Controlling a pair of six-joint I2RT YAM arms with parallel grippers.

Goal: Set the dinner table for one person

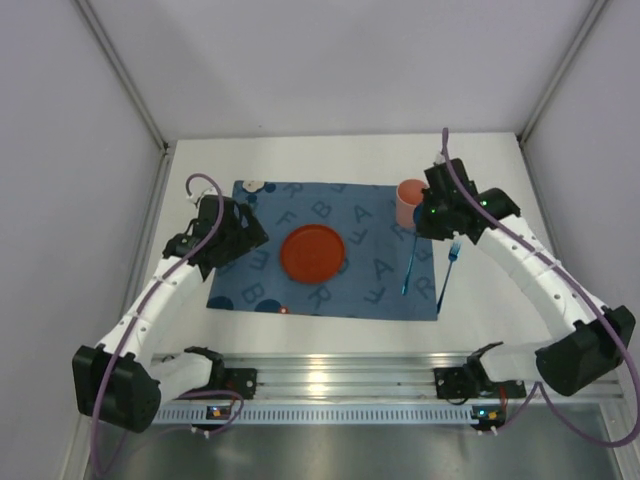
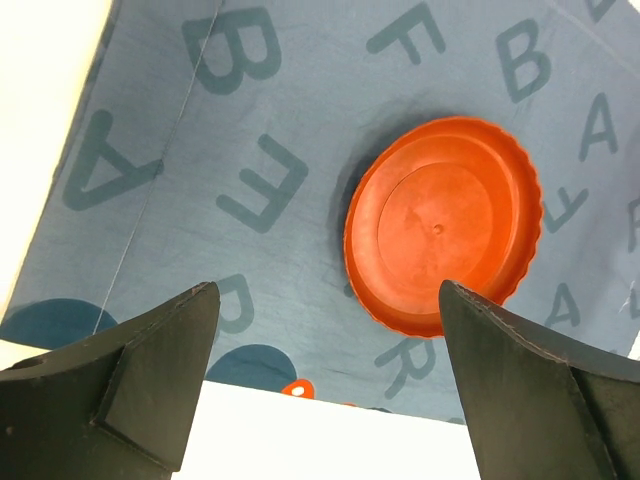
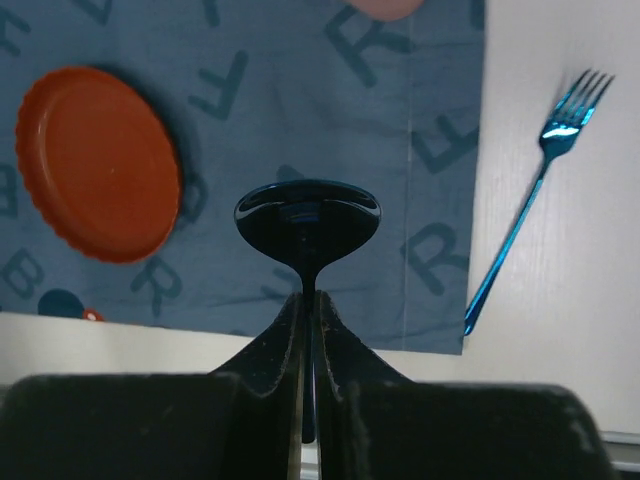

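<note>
You get the bowl of the spoon (image 3: 307, 215); its handle shows too, sticking out past the closed fingers of the right end effector (image 3: 309, 300). The top edge cuts off the pink cup (image 3: 385, 6). The small orange thing (image 2: 297, 387) by the mat (image 2: 300, 120) is too small to identify.

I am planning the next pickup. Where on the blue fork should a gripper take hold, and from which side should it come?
Best take the blue fork at mid-handle, straight down from above, one finger on each side. It lies flat on the dinner table beside the mat, so a side approach likely cannot get under it; the handle is thin and straight.
</note>
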